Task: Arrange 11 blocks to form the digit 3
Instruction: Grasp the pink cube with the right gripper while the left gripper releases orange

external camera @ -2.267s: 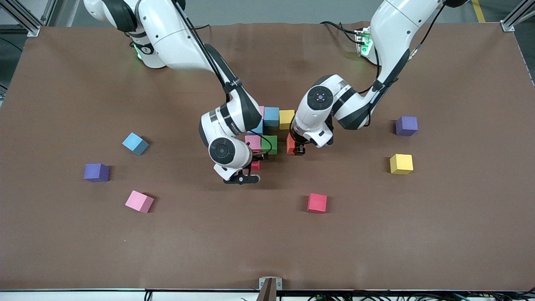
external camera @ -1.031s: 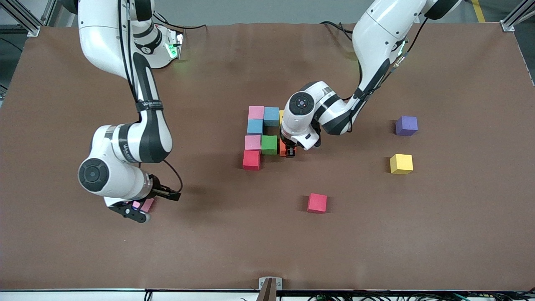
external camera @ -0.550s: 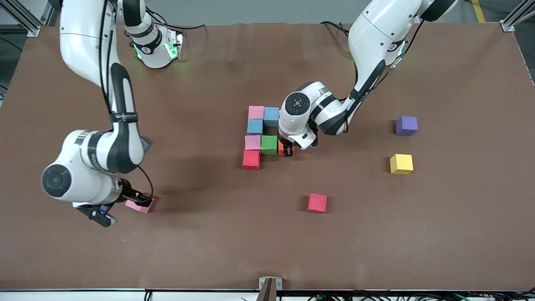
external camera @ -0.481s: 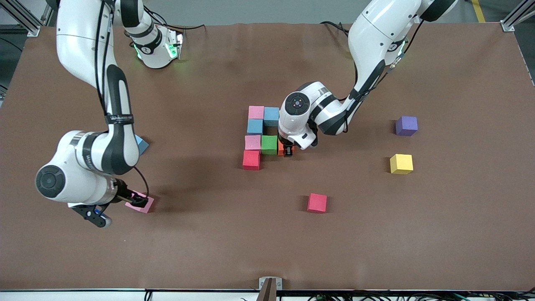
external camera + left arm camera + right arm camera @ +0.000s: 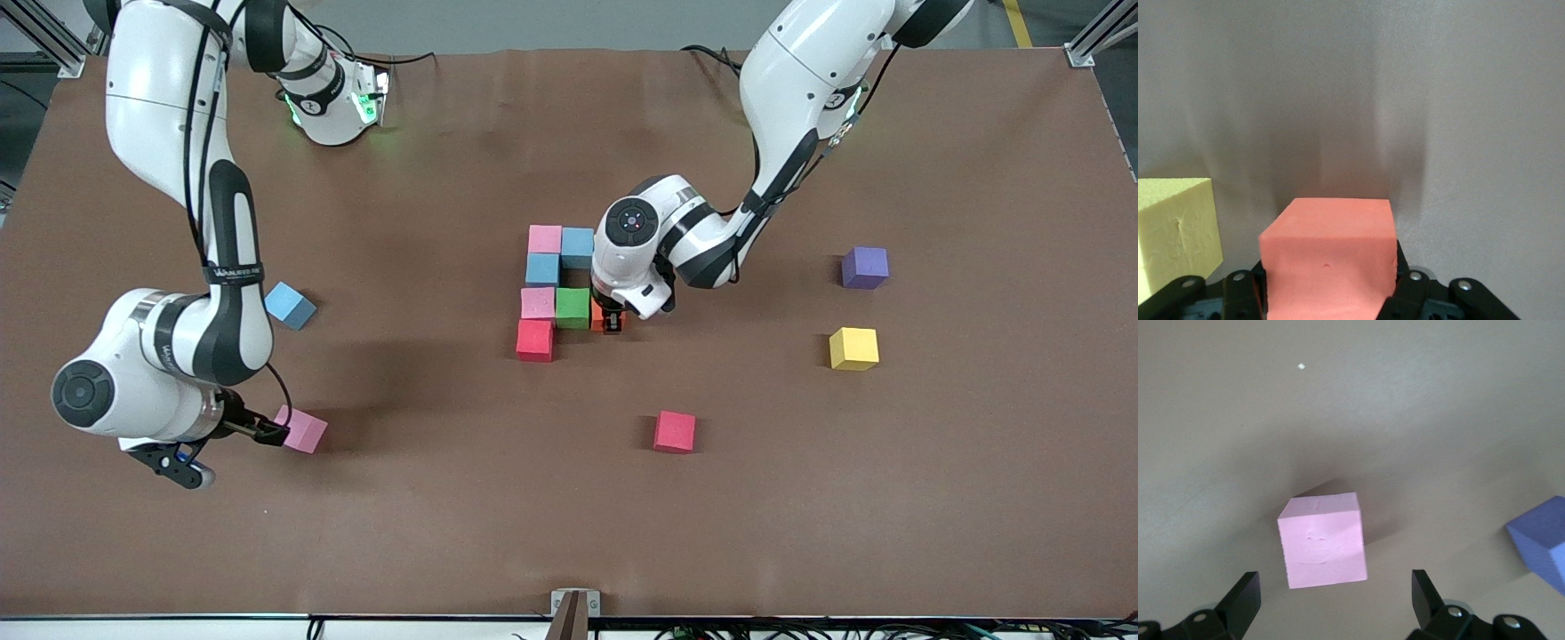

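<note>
Left pincer [image 5: 612,322] clamped on the small orange foam cube [image 5: 1328,260], now pressed beside the green foam cube [image 5: 573,307] (middle row complete). Right pincer [image 5: 1331,600], spread open, newly swung to the loose pink foam cube [image 5: 1323,539]; next fetch, probably.

Twelve visible cubes [image 5: 536,340], two tools [image 5: 612,322].

Orange cube [image 5: 598,315] mostly under left gripper [image 5: 612,324] (yellow cube [image 5: 1175,233] edge-cropped)
</note>
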Robot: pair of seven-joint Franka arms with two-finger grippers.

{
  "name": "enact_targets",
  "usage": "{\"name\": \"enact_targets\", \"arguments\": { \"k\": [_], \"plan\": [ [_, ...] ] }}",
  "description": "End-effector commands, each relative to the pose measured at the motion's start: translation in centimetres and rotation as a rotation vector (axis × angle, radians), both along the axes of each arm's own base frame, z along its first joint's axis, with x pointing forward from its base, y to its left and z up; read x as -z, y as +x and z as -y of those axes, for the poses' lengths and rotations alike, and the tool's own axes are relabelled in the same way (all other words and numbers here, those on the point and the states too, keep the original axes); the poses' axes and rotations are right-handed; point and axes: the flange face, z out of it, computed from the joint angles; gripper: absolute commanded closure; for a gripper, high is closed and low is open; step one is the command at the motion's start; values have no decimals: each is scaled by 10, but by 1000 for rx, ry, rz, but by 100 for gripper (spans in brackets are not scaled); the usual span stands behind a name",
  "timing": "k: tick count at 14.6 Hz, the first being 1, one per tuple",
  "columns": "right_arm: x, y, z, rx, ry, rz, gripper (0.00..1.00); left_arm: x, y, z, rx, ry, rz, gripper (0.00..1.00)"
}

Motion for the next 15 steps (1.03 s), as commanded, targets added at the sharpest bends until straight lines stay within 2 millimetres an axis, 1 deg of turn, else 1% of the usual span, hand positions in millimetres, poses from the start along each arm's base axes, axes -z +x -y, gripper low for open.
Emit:
{"name": "enact_targets", "arguments": {
  "k": [1, 2, 3, 6, 7, 8, 9, 10, 13, 15],
  "plan": [
    [12, 4, -1, 2, 7, 33, 0, 4, 5, 6, -7, 14, 8, 76],
    [24, 4, 2, 1, -2, 38, 0, 4, 5, 6, -8, 13, 8, 74],
    [27, 6, 6, 3, -7, 48, 0, 4, 5, 6, -8, 13, 8, 70],
    [37, 4, 0, -3, -3, 34, 0, 4, 5, 7, -6, 13, 7, 55],
    [44, 2, -4, -6, 6, 20, 0, 3, 5, 6, -6, 14, 9, 47],
    [50, -1, -7, 2, 21, 9, 0, 3, 5, 6, -6, 13, 10, 31],
    [54, -3, -7, 11, 34, 7, 0, 2, 5, 7, -1, 15, 12, 3],
    [54, -3, -7, 8, 37, 8, 0, 2, 1, 10, 22, 25, 21, 0],
    [58, -4, -8, 2, 33, 3, 0, -5, 1, 10, 41, 56, 27, 0],
    [59, -4, -10, -8, 24, 7, 0, -13, 3, 8, 40, 62, 32, 0]
  ]
}}
